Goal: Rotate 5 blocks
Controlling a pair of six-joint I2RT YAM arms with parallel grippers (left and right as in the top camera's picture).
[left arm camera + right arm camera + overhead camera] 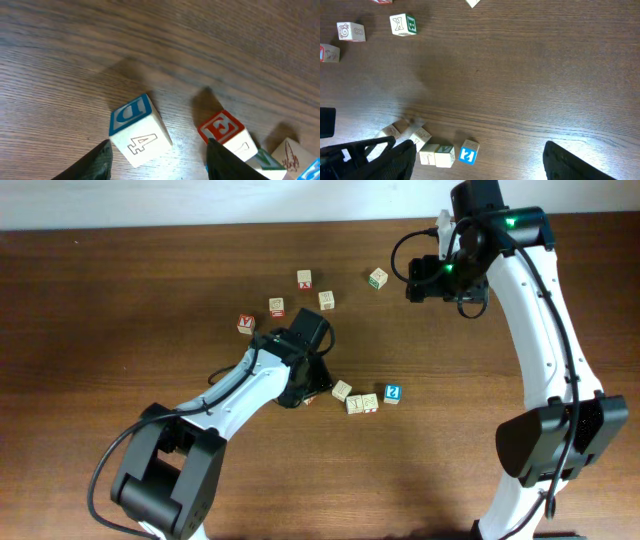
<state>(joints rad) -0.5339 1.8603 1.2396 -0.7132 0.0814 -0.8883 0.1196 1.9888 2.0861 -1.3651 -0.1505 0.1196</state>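
Left pincer [159, 149] low over brown wooden worktop [150, 40], jaws apart, straddling pale wooden cube with blue D face [140, 131]; clear gap on one side, not clamped. Rightward in row: pale cube with red E face [222, 127], pair of pale wooden cubes [356, 404], blue cube with white 2 [393, 394]. Right pincer [479, 146] raised, jaws wide, empty.

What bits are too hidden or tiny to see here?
Overhead: D block between the left gripper's fingers, hidden under the arm.
Left wrist: pale block, cut by the bottom edge.
Right wrist: block corner, cut by the top edge.
Overhead: top block's print, too small.
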